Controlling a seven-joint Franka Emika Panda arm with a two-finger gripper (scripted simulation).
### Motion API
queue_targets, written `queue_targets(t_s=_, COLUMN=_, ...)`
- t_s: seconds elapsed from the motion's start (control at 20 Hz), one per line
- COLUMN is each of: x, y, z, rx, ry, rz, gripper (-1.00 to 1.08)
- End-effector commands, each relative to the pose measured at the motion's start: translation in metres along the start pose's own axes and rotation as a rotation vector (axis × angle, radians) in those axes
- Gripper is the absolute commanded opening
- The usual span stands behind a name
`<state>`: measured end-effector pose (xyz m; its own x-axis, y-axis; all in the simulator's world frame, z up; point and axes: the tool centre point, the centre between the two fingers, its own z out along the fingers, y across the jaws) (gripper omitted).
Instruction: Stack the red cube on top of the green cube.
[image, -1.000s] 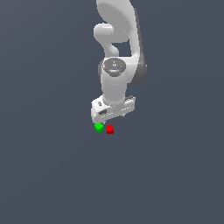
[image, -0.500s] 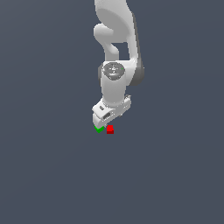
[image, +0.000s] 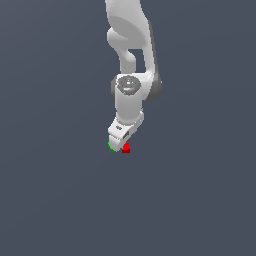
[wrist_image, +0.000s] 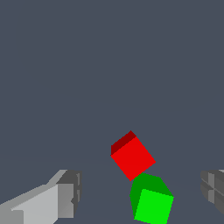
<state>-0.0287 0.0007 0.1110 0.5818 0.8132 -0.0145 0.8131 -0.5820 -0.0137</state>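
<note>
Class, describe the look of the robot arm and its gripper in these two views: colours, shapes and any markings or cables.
The arm is smooth, glossy white with rounded, tube-like links and a darker grey circular joint cap. The gripper is white and blocky. In the wrist view its fingers look boxy, light grey with darker grey faces. No cables are visible, only a few tiny markings.

All I get on my screens is one flat, slate-grey surface (image: 55, 200) filling the whole exterior view, edge to edge. I see no seam, wall line or horizon on that surface. From the wrist view the same grey ground (wrist_image: 109, 57) spreads out evenly lit, matte, without texture, marks or cast shadows anywhere across it.
</note>
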Motion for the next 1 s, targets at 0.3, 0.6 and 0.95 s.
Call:
queue_targets(t_s=0.3, x=-0.005, y=0.001, z=0.015, rx=-0.007, ry=0.004, rz=-0.239, gripper=1.0)
queue_targets(t_s=0.6, x=-0.008, y=0.002, z=0.025, rx=-0.011, ry=0.006, rz=-0.406, gripper=1.0)
queue_targets(t_s=0.95, x=-0.01, y=0.004, z=0.035, rx=-0.015, ry=0.009, rz=-0.558, gripper=1.0)
